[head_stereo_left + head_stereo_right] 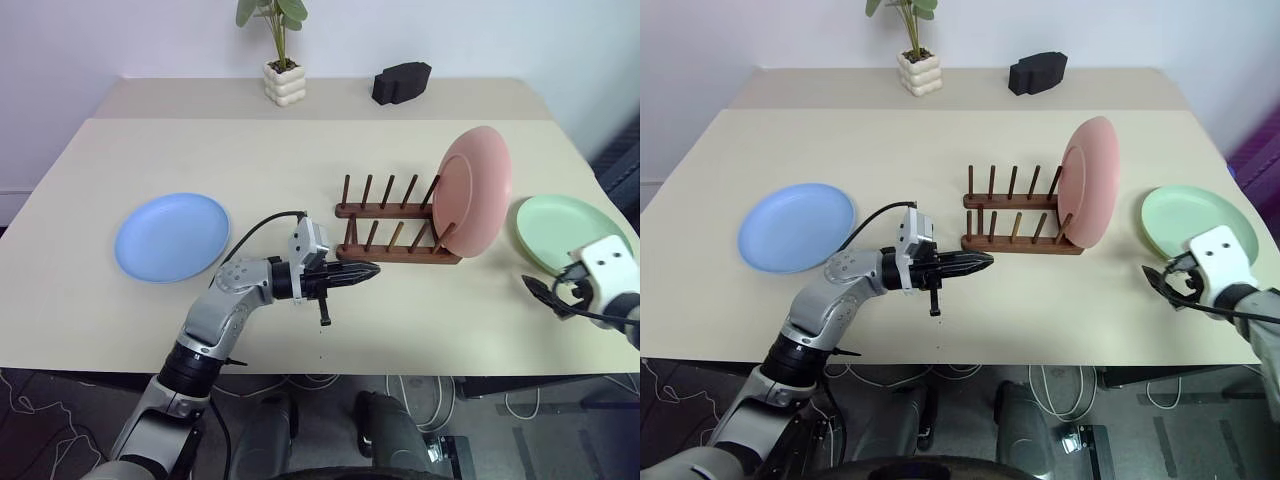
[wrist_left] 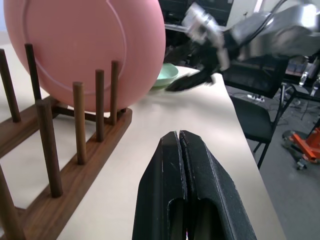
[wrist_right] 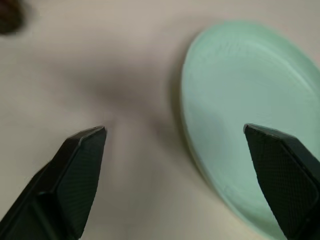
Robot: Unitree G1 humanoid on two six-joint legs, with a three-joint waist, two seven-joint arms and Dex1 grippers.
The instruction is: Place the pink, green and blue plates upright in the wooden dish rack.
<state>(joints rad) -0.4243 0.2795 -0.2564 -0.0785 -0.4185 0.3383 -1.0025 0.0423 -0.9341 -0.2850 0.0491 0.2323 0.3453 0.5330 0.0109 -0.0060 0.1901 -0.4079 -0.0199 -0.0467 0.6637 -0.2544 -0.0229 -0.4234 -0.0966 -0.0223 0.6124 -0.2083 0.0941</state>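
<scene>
Right wrist view — green plate (image 3: 240,125) blurred, edge cut off.

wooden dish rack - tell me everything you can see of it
The wooden dish rack is small, of dark brown wood: two parallel base rails, each with a row of upright round pegs. It stands on the beige table, about mid-table, between the blue plate and the green plate. The pink plate stands upright in its end slot, on the side nearest the green plate, leaning against the pegs. The other slots are empty. The shut left gripper hovers just in front of it, not touching.
</scene>
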